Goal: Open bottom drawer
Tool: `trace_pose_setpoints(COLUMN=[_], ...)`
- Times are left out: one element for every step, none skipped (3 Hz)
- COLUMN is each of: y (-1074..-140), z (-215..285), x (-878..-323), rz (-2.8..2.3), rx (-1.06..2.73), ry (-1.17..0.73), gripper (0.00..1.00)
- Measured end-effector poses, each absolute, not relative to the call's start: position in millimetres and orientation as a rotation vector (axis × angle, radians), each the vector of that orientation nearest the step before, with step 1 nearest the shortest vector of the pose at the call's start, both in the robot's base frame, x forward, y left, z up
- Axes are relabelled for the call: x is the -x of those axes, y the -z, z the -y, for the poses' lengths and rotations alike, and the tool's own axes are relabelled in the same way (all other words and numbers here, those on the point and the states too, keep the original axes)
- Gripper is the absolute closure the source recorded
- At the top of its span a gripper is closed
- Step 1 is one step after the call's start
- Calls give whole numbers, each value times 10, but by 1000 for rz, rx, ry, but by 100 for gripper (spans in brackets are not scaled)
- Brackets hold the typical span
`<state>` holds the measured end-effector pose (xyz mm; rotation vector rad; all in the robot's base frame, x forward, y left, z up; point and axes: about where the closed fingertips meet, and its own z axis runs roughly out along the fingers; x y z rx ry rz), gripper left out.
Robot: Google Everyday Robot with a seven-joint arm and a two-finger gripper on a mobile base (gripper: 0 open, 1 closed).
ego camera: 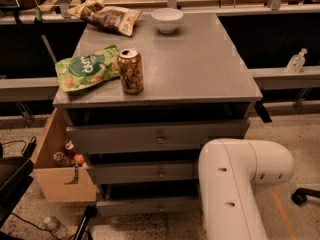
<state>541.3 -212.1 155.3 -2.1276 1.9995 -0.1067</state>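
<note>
The grey cabinet [200,74] has three grey drawer fronts stacked under its top. The bottom drawer [145,205] is the slimmest one, just above the floor, and its small round knob [161,208] is at the centre. It looks shut, and its right end is hidden behind my white arm [235,184]. The arm fills the lower right of the camera view and runs off the bottom edge. My gripper is out of view, so its place relative to the knob cannot be told.
On the cabinet top lie a green snack bag [85,71], a can [131,71], a brown bag [107,16] and a white bowl [167,20]. An open cardboard box [60,181] with small items stands at the cabinet's left. A plastic bottle [52,225] lies on the floor.
</note>
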Motion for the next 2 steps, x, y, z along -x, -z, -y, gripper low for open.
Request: trace_pose_setpoints(y=[-1590,-1640], z=[2052,1907], x=[-5408,-5377], rz=[-1971,-1961], rx=[2132,2146], ry=[89,45], gripper=[0,0])
